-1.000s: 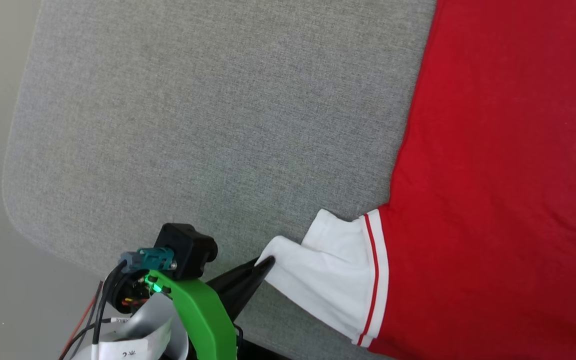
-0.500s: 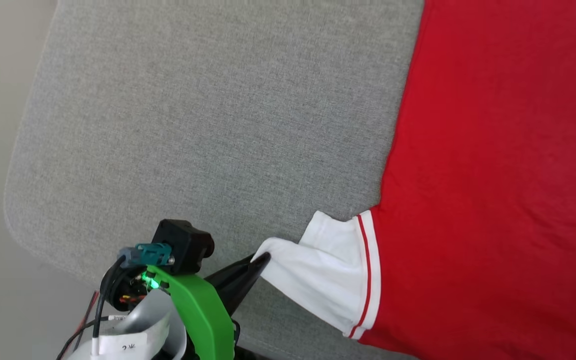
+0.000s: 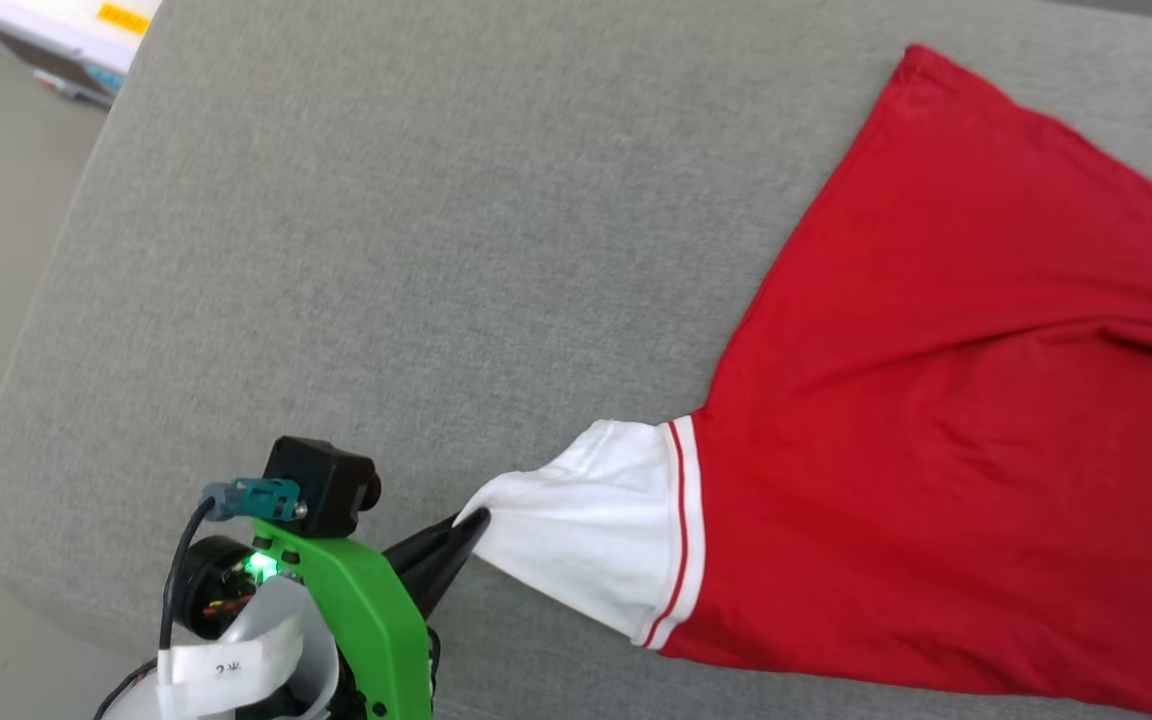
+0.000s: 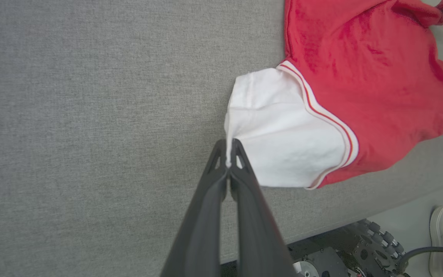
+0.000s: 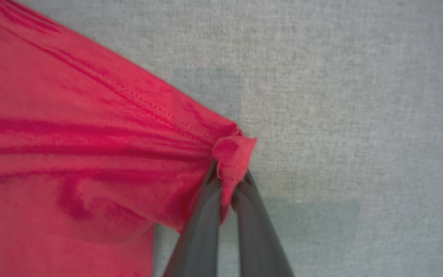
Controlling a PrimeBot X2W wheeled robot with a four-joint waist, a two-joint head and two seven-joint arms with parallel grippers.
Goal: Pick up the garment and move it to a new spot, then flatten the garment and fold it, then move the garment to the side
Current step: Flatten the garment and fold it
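I see left gripper [image 4: 228, 156] pinching the white sleeve [image 4: 279, 146] of the garment [image 3: 936, 420]; right gripper [image 5: 228, 182] nipped onto a red corner; grey cushion [image 3: 386, 250] beneath.

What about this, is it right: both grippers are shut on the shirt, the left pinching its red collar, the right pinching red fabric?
Not quite: the left gripper pinches the white sleeve of the garment, not a red collar, as the left wrist view shows. The right gripper is indeed shut on red fabric.

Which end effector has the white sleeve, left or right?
The left end effector, shut on the edge of the white sleeve of the garment; the right end effector pinches a red fold instead.
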